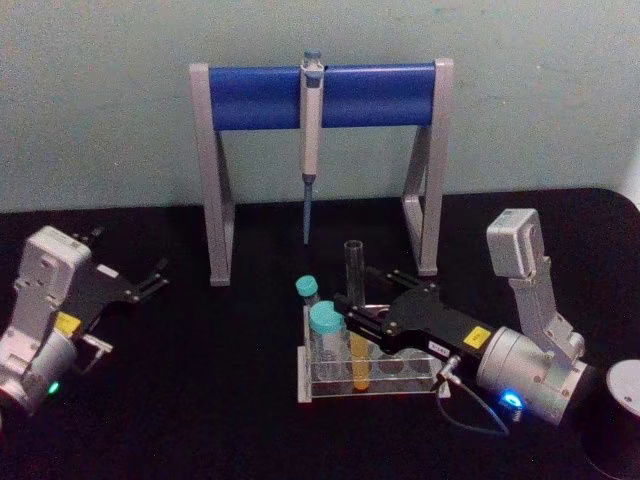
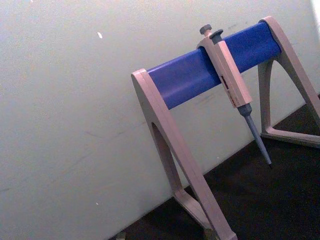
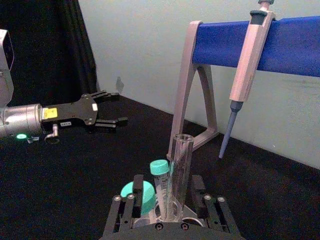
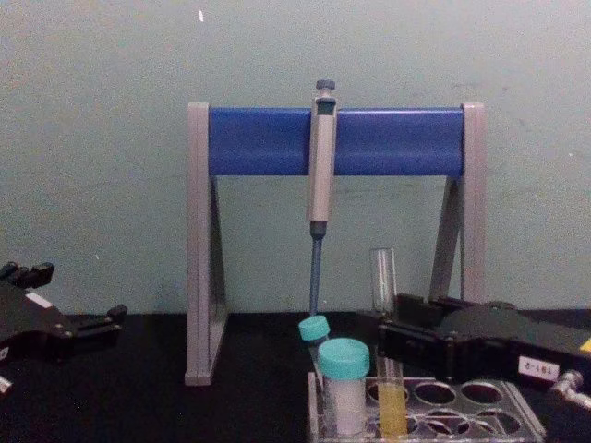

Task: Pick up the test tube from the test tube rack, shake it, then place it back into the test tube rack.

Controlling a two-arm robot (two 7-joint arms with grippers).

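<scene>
The test tube stands upright in the test tube rack, its lower part holding yellow liquid. It is a tall, uncapped clear tube, also seen from the chest. My right gripper reaches in from the right at about mid-height of the tube. Its fingers are open, one on each side of the glass, with gaps showing in the right wrist view. My left gripper hovers open over the table at the left, far from the rack.
Two teal-capped vials stand in the rack just left of the tube. Behind it is the grey-and-blue pipette stand with a pipette hanging down. A dark cylinder sits at the near right corner.
</scene>
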